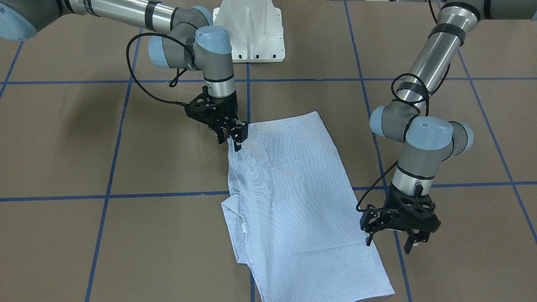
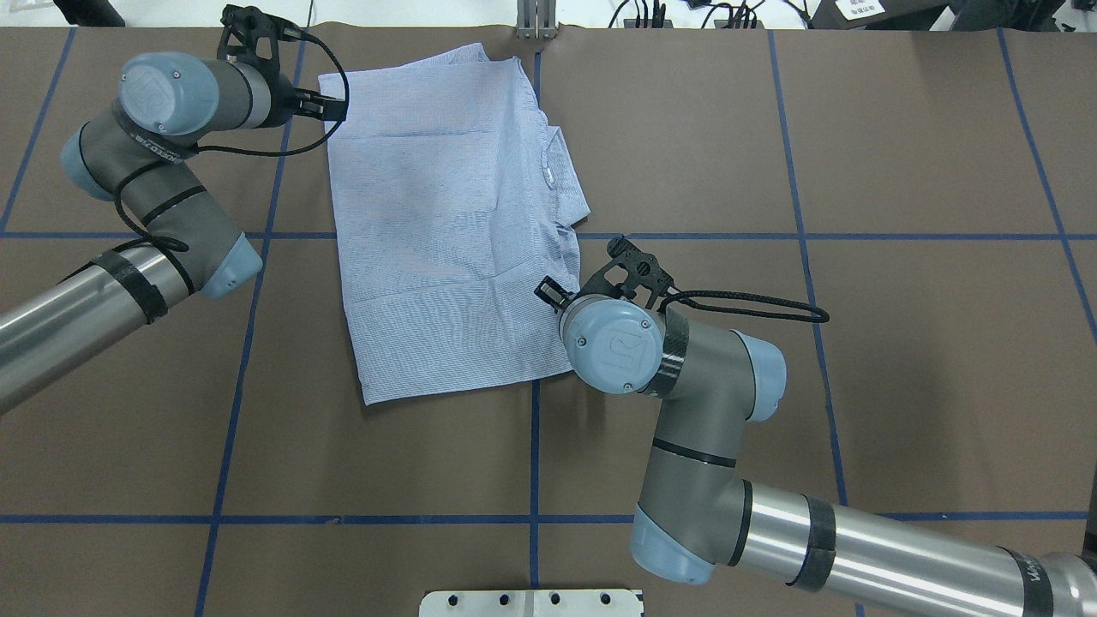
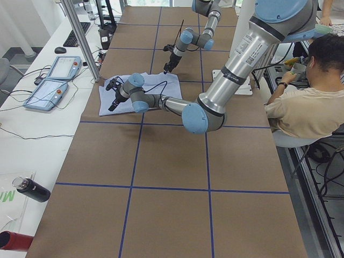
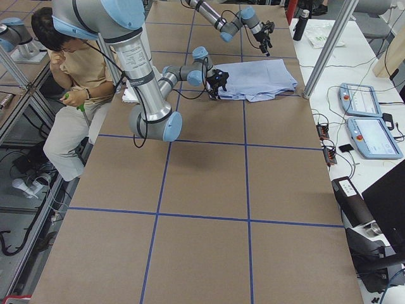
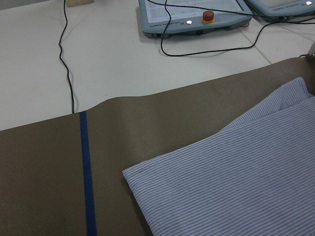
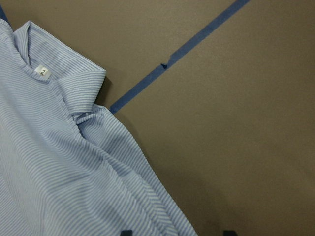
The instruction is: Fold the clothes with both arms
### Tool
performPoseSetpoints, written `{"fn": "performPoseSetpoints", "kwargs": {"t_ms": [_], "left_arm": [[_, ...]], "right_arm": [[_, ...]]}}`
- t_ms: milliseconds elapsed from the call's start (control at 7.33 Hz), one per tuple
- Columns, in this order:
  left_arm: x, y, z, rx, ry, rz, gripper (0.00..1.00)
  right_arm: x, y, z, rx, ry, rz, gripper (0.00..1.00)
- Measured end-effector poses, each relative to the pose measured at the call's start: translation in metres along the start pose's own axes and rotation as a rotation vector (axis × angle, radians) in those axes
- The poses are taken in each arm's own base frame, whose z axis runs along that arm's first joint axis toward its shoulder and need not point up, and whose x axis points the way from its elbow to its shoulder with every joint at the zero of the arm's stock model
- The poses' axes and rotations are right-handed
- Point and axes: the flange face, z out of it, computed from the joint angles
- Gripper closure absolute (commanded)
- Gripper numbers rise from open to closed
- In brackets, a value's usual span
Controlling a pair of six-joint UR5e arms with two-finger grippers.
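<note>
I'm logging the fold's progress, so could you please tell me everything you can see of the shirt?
The shirt is light blue-and-white fine-striped cloth, folded into a rough rectangle and lying flat on the brown table. Its collar, with a small white label marked 2, sticks out on the robot's right side. The right gripper, jaws open, straddles that edge nearer the robot; the left gripper, jaws open, hovers beside the far left edge.

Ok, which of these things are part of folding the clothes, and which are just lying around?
Part of the job: striped shirt, left gripper, right gripper.

Lying about: teach pendant, black bottle, keyboard.
</note>
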Motion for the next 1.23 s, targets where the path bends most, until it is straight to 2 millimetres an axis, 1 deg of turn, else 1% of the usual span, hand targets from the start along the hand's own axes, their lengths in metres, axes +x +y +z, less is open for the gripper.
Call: {"fn": "performPoseSetpoints", "kwargs": {"t_ms": [409, 545, 682, 818, 955, 1227], "left_arm": [[-0.001, 0.001, 0.0, 0.0, 0.0, 0.002, 0.0], [-0.001, 0.001, 0.0, -0.001, -0.001, 0.003, 0.0], [-0.001, 0.001, 0.0, -0.001, 0.0, 0.002, 0.0], [-0.001, 0.003, 0.001, -0.002, -0.001, 0.002, 0.0], [-0.002, 0.004, 0.001, -0.003, -0.002, 0.001, 0.0], [-0.003, 0.005, 0.001, -0.005, -0.003, 0.0, 0.0]], "right_arm": [[0.002, 0.023, 0.001, -0.003, 0.001, 0.004, 0.31], [0.005, 0.026, 0.004, 0.005, 0.006, 0.001, 0.43], [0.005, 0.027, 0.006, 0.01, 0.007, -0.001, 0.76], [0.003, 0.028, 0.006, 0.012, 0.005, 0.001, 0.93], [0.001, 0.029, 0.005, 0.011, 0.003, 0.003, 1.0], [0.0, 0.029, 0.009, 0.02, 0.003, 0.009, 1.0]]}}
